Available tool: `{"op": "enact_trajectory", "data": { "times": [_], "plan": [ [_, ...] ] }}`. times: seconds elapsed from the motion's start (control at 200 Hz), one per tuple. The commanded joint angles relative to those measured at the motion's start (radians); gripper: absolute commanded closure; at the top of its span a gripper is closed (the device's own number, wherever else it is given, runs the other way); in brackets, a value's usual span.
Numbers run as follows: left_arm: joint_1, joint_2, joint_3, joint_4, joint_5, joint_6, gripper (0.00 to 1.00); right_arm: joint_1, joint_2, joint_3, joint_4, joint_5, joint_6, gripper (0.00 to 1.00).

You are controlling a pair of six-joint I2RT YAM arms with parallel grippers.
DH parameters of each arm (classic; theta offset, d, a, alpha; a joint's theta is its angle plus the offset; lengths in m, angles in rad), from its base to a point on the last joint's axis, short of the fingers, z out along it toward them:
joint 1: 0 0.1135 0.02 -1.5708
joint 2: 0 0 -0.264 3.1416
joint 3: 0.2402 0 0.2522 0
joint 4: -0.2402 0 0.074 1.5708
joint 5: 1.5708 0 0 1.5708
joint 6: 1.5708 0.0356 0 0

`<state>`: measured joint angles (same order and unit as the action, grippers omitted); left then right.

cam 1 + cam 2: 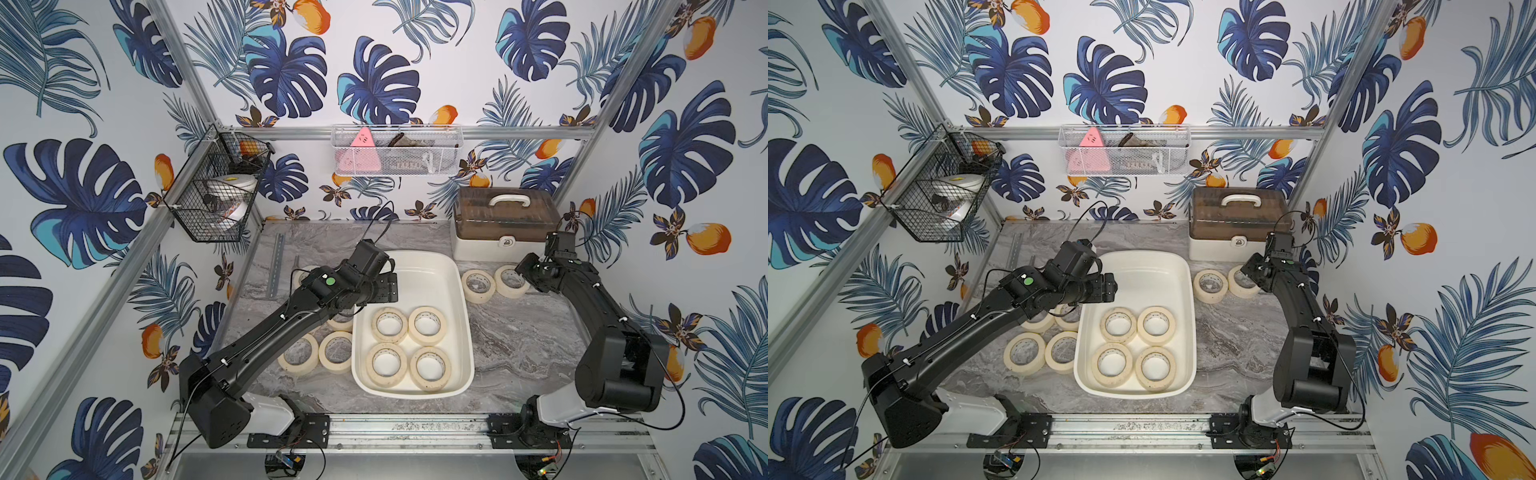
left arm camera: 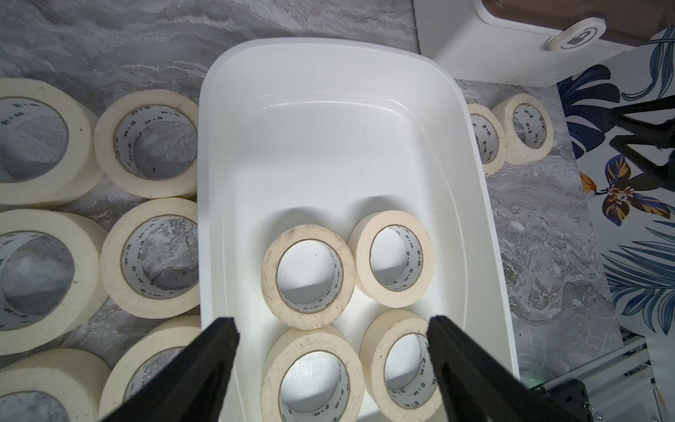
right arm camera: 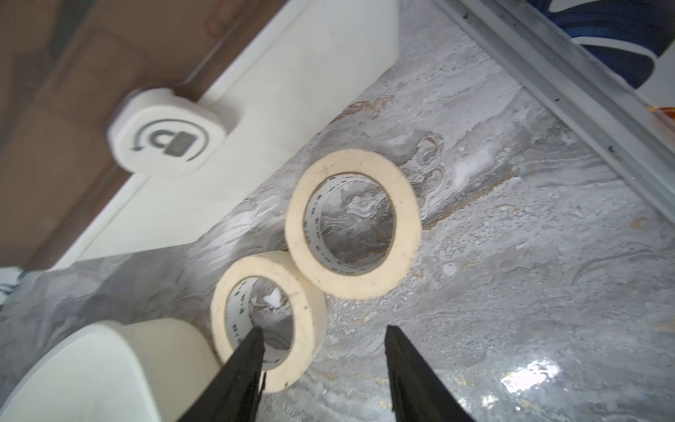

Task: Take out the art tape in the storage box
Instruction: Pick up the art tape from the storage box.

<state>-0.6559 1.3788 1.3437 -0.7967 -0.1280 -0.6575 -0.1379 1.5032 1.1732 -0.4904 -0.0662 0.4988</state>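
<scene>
Tape (image 2: 269,276): light, stiff ring; pinch its wall.
Left claw (image 2: 332,320): spread over box (image 2: 328,146).
Right claw (image 3: 323,328): spread, empty.

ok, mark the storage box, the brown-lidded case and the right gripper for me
storage box (image 1: 428,286): in a top view, bare floor at its far end.
brown-lidded case (image 1: 498,222): in a top view, brown lid in front of the handle.
right gripper (image 3: 324,328): right wrist view, midway between its fingertips.
</scene>
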Motion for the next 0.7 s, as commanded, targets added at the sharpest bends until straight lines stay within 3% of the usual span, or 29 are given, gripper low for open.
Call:
{"op": "enact_trajectory", "data": {
  "times": [0.0, 0.275, 0.435, 0.695],
  "plan": [
    [-0.003, 0.003, -0.056, 0.035, 0.033, -0.052, 0.12, 0.031, -0.042, 0.007, -0.043, -0.095, -0.01, 0.42],
    [-0.047, 0.062, -0.16, 0.08, 0.021, -0.144, 0.15, 0.174, -0.053, 0.1, -0.196, -0.1, -0.036, 0.41],
    [-0.066, 0.086, -0.207, 0.119, 0.0, -0.168, 0.29, 0.283, -0.097, 0.107, -0.215, -0.09, -0.013, 0.4],
    [-0.068, 0.141, -0.258, 0.131, -0.064, -0.203, 0.33, 0.394, -0.152, 0.096, -0.245, -0.073, 0.017, 0.4]
  ]
}}
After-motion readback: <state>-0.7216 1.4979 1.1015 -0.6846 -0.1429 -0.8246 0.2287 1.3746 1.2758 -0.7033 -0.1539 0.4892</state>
